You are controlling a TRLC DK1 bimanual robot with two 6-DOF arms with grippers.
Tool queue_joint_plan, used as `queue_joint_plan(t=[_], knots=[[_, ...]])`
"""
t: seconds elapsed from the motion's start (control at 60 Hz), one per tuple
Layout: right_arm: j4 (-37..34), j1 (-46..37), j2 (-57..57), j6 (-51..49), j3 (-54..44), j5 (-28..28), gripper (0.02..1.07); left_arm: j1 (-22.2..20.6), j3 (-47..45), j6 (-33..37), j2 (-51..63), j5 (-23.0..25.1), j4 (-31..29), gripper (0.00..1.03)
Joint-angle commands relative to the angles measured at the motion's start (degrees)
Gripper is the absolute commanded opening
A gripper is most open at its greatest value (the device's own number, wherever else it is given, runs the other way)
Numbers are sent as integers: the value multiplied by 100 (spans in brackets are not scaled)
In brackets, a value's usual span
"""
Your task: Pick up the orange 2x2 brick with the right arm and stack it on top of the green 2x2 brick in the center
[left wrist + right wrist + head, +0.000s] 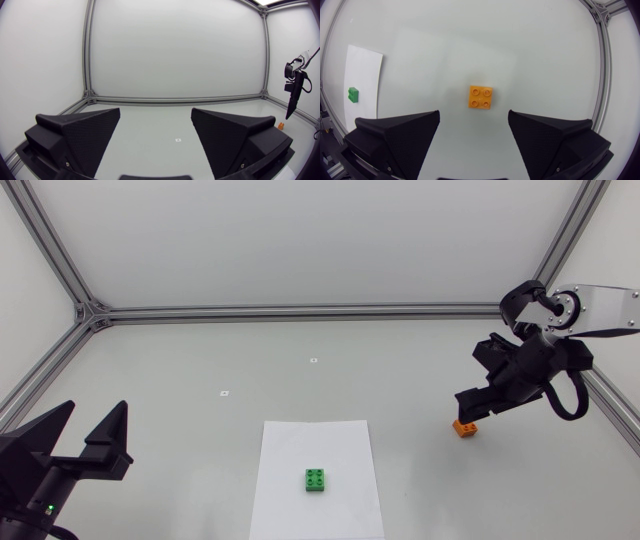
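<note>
well, my right gripper [474, 114] hangs released, its two broad wedge fingers spread wide, matte black with a finely pebbled face, gripping nothing. the orange 2x2 brick [481, 96] lies flat on the table [200, 360] just ahead of the gap between those fingers, touched by neither. it is a small square block of smooth plastic with four round studs facing up. from the head view it sits toward the right side of the table, close by my right fingertips and well apart from the white paper sheet [300, 442] in the middle. the green 2x2 brick [316, 480] rests on that sheet, studs up, toward its nearer end. the sheet is thin and flat, a plain rectangle a shade brighter than the table. the table itself is a pale, smooth, faintly sheened surface, edged by ribbed aluminium rails [300, 310] that meet at a corner on the far left. two tiny square marks [313, 361] lie on it beyond the sheet. my right arm [600, 305] comes in from the right edge, a silver-white link with black joints and a black cable looping beside the wrist. my left gripper [96, 408] is at the near left corner, its black wedges likewise parted and bare, well away from both bricks.
</note>
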Motion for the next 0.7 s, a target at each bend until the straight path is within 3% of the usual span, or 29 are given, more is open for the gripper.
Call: queue_joint_plan(t=[0.0, 0.683], knots=[[111, -117, 318, 2, 103, -11, 99, -4, -235, 31, -23, 16, -65, 99], [524, -240, 1373, 11, 314, -37, 93, -4, -235, 31, -23, 16, -65, 99]])
